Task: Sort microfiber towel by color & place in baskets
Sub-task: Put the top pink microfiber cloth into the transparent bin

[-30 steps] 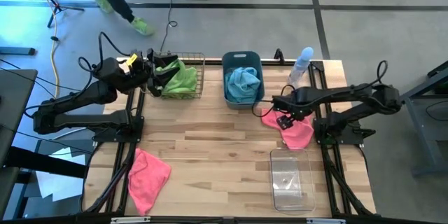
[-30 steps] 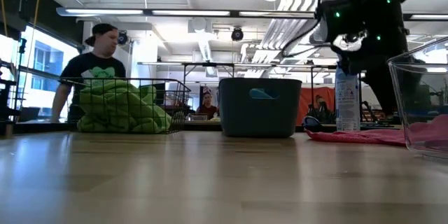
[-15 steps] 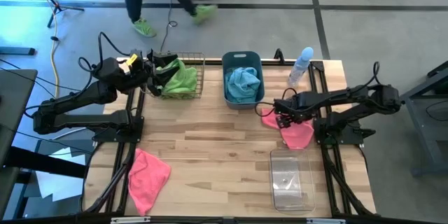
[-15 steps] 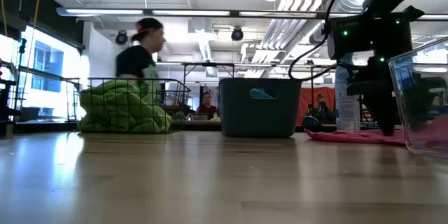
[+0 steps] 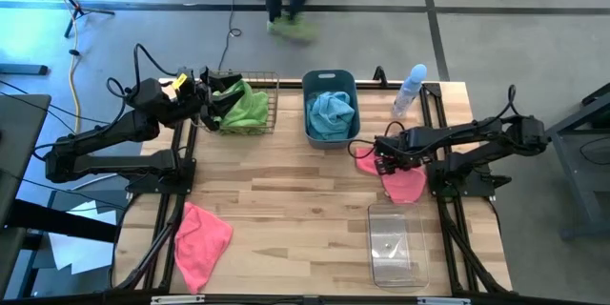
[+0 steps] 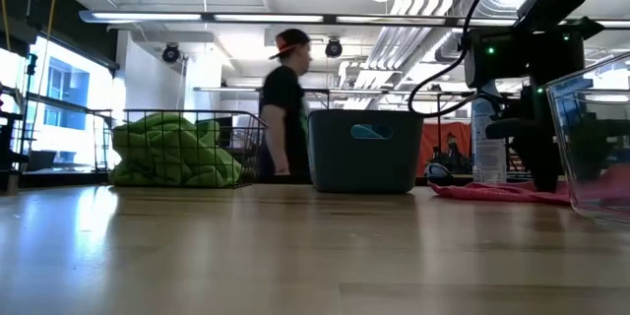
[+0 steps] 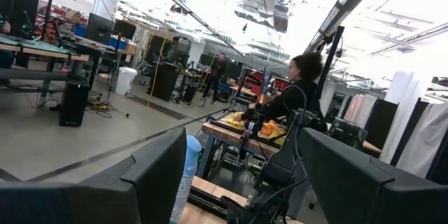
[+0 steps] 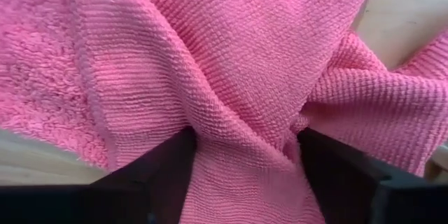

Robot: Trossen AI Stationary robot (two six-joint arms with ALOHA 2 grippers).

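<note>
A pink towel [image 5: 405, 183] lies flat near the table's right edge, and my right gripper [image 5: 385, 163] stands on its far-left end, closing on it. A second pink towel [image 5: 200, 236] lies at the near-left corner. Green towels [image 5: 246, 108] fill the wire basket [image 5: 270, 81], and blue towels [image 5: 331, 112] sit in the slate-blue tub [image 5: 329, 74]. The clear bin [image 5: 374, 238] stands near the right front edge. My left gripper [image 5: 212, 98] hovers open at the wire basket's left side, touching nothing. My right gripper [image 8: 245, 161] is closing on a bunched fold [image 8: 241, 129] of the pink towel between its two fingers [image 8: 164, 171], coming from above and pointing down. Creases run in toward the fold. The rest of the towel [image 6: 492, 191] lies on the table.
A pale spray bottle [image 5: 411, 89] stands at the far right, behind the right arm. A person [image 6: 285, 103] walks past beyond the table's far edge. Bare wood lies across the table's middle [image 5: 286, 191].
My right gripper has come down from above the table onto the pink towel's far-left end. The left arm has kept still. The person behind the table has walked from left to right.
</note>
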